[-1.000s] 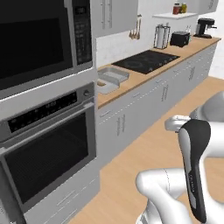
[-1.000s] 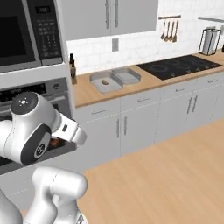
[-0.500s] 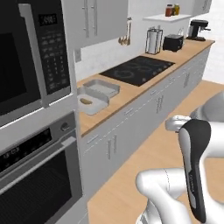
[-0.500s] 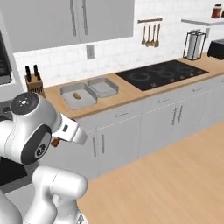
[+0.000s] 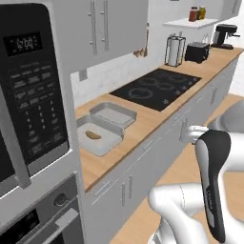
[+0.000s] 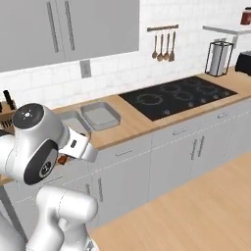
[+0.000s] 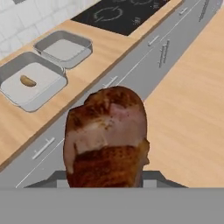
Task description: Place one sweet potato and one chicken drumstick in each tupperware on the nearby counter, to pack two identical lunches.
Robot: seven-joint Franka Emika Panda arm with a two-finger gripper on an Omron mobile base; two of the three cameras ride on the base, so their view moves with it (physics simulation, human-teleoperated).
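Drumstick carried in the pincer, trays waiting on the counter

Chicken drumstick (image 7: 106, 138) sits between the fingers of the gripper (image 7: 106, 177), which is closed partway around it; in the hand view the meat hides the fingertips, so where the pads touch it cannot be made out. Its long axis runs roughly along the line of sight, bulbous end towards the camera, and the far end is hidden. In the right base view a reddish bit (image 6: 62, 159) peeks from under the white wrist, most of it covered by the arm.

Two grey tupperware trays lie side by side, rims touching or nearly so, on the wooden counter (image 5: 143, 125). The nearer tupperware (image 5: 110, 141) holds one sweet potato (image 5: 93, 135), lying flat on the tray floor, its long axis roughly across the counter. The farther tupperware (image 5: 125, 116) stands between the first tray and the black cooktop (image 5: 159, 87).

Around them: a microwave (image 5: 29, 90) and an oven (image 5: 43, 220) at the left, close beside the trays; a paper-towel holder (image 5: 175, 50), a toaster (image 5: 197, 52) and a coffee machine (image 5: 224, 36) far along the counter. In the right base view, hanging utensils (image 6: 163, 45) and a knife block (image 6: 7, 109), cut off at the frame edge. The robot's wrist covers part of the nearer tray there.
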